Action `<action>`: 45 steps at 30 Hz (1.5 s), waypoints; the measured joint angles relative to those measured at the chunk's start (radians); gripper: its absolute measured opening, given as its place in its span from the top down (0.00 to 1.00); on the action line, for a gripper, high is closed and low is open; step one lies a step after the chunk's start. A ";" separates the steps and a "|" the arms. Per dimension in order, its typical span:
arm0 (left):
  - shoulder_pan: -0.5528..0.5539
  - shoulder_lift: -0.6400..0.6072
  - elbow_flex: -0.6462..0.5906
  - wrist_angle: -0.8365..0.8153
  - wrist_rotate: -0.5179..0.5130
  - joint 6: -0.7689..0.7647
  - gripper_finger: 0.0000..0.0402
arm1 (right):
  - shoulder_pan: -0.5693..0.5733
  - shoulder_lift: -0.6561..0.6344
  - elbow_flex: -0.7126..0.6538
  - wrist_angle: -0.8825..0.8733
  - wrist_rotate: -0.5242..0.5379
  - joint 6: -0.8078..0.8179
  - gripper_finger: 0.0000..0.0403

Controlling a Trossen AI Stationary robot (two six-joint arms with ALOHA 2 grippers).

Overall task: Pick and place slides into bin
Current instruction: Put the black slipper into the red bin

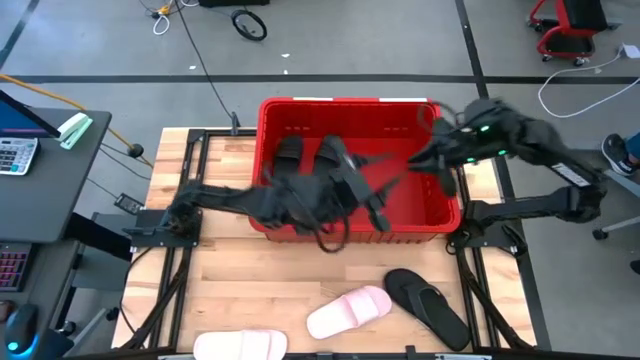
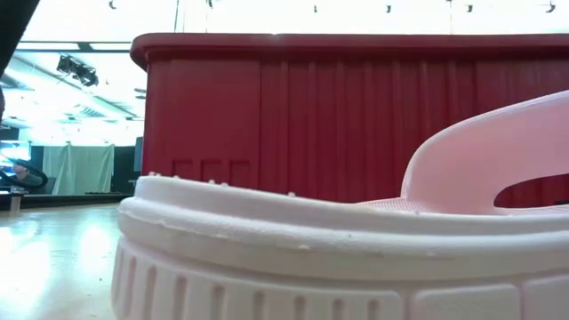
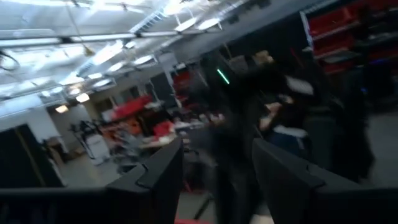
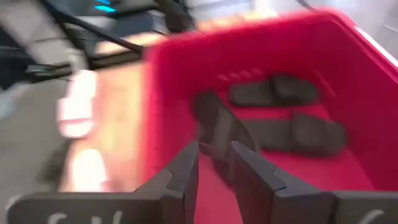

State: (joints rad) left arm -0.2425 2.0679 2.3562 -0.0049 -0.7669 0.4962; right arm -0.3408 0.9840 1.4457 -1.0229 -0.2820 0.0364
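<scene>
High view: red bin sits at the far middle of the wooden table. Two black slides lie side by side on its floor, one at and one at. Left arm reaches in over the bin's near wall, its gripper level, high above the bin and blurred; a third dark shape near lies under that arm, too smeared to say whether it is a slide or part of the arm. Cannot tell from above how the left fingers stand.

Left wrist view: both left fingers show spread with a gap between them and nothing in the gap. Background is room, shelving, ceiling lights and the dark right arm with its green light.

Right gripper hangs over the bin's right wall. Right wrist view: its fingers stand slightly parted, nothing held, pointing down into the bin with the two black slides beyond.

Still on the table, near side: black thong slide near the right edge, pink slide just beside it, white slide at the near edge, left of centre.

Low view: a pale slide fills the foreground, blocking most of the table; bin wall behind it.

Left of the table, a desk with a calculator.
</scene>
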 joint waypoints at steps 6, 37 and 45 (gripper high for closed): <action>0.039 -0.105 0.000 -0.004 -0.001 0.063 0.53 | 0.180 0.029 -0.202 0.066 0.021 0.216 0.76; 0.146 -0.153 0.000 -0.105 -0.067 0.019 0.54 | 1.285 0.354 -0.338 -0.173 0.326 1.557 0.76; 0.141 -0.153 0.000 -0.105 -0.067 0.013 0.55 | 1.266 0.468 -0.338 -0.104 0.259 1.461 0.76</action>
State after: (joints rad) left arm -0.1012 1.9144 2.3558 -0.1099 -0.8337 0.5095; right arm 0.9257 1.4523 1.1072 -1.1269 -0.0234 1.4971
